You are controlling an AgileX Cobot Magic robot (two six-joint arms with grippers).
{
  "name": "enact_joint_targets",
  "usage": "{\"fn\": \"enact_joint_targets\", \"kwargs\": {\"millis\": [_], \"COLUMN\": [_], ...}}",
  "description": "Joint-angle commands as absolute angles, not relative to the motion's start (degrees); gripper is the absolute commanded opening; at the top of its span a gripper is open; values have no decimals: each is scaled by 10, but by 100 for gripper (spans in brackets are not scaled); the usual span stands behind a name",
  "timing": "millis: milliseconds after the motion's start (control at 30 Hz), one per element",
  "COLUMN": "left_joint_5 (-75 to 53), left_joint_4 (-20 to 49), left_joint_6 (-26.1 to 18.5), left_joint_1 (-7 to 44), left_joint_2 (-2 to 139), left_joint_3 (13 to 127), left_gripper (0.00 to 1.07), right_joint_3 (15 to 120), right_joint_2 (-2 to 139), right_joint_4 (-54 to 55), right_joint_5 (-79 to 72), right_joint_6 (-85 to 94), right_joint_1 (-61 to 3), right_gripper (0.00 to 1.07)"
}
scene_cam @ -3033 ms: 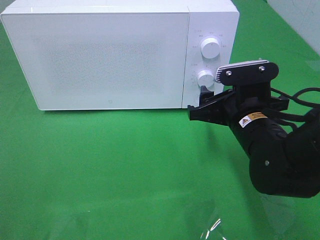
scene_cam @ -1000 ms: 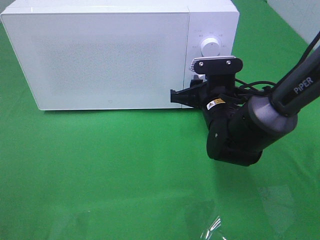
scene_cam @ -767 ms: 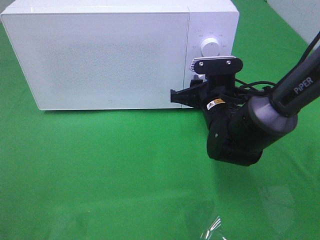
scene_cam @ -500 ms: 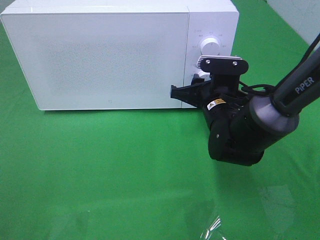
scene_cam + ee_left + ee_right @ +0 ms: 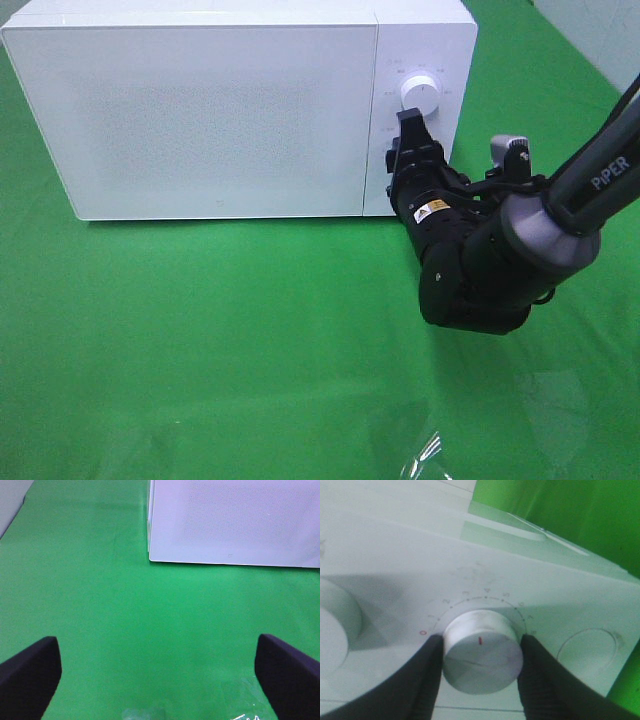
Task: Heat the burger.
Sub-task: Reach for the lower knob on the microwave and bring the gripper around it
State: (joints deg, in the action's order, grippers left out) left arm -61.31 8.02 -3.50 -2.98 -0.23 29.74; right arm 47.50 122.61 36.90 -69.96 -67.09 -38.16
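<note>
The burger is out of view. The white microwave (image 5: 220,110) stands shut at the back of the green cloth. My right gripper (image 5: 408,150) is at its control panel, below the upper knob (image 5: 420,92). In the right wrist view the right gripper (image 5: 481,655) is shut on the lower knob (image 5: 481,652), with a black finger (image 5: 427,675) pressed against each side; the knob's red mark points toward the printed dial scale. My left gripper (image 5: 160,680) hangs open over bare green cloth in front of the microwave (image 5: 230,520), with nothing between its fingers.
A round push button (image 5: 590,652) sits beside the lower knob on the panel. The right arm's black body (image 5: 480,260) hangs over the cloth in front of the microwave's right end. A clear shiny patch (image 5: 425,455) lies near the front edge.
The right gripper has rolled about its own axis while on the lower knob; its wrist camera swung from above the gripper round to the right side. The microwave has not moved.
</note>
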Motion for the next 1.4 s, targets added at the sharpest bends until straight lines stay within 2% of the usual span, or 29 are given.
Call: {"fn": "enact_joint_targets", "kwargs": {"millis": [33, 267, 700, 867, 933, 1033, 1067, 1100, 1167, 1200, 1233, 1333, 1400], "left_joint_5": [-612, -612, -612, -612, -612, -612, -612, -612, -612, -612, -612, -612, -612], "left_joint_4": [84, 84, 84, 84, 84, 84, 84, 84, 84, 84, 84, 84, 84], "left_joint_6": [-36, -36, -36, -36, -36, -36, -36, -36, -36, -36, -36, -36, -36], "left_joint_1": [-30, -30, -30, -30, -30, -30, -30, -30, -30, -30, -30, -30, -30], "left_joint_2": [-5, -5, -5, -5, -5, -5, -5, -5, -5, -5, -5, -5, -5], "left_joint_3": [296, 296, 296, 296, 296, 296, 296, 296, 296, 296, 296, 296, 296], "left_gripper": [97, 97, 97, 97, 97, 97, 97, 97, 97, 97, 97, 97, 97], "right_joint_3": [492, 492, 492, 490, 490, 490, 488, 488, 476, 476, 469, 457, 443], "right_joint_2": [1221, 1221, 1221, 1221, 1221, 1219, 1215, 1215, 1200, 1200, 1193, 1184, 1177], "right_joint_4": [282, 279, 289, 320, 346, 354, 374, 374, 406, 406, 412, 402, 391], "right_joint_5": [-787, -798, -810, -822, -822, -822, -822, -822, -818, -818, -816, -808, -794], "right_joint_6": [-828, -907, -848, -795, -780, -776, -768, -768, -744, -744, -728, -718, -718], "right_joint_1": [-382, -382, -382, -382, -382, -382, -382, -382, -382, -382, -382, -383, -384], "right_gripper": [10, 11, 12, 18, 26, 29, 39, 39, 56, 56, 62, 67, 68]}}
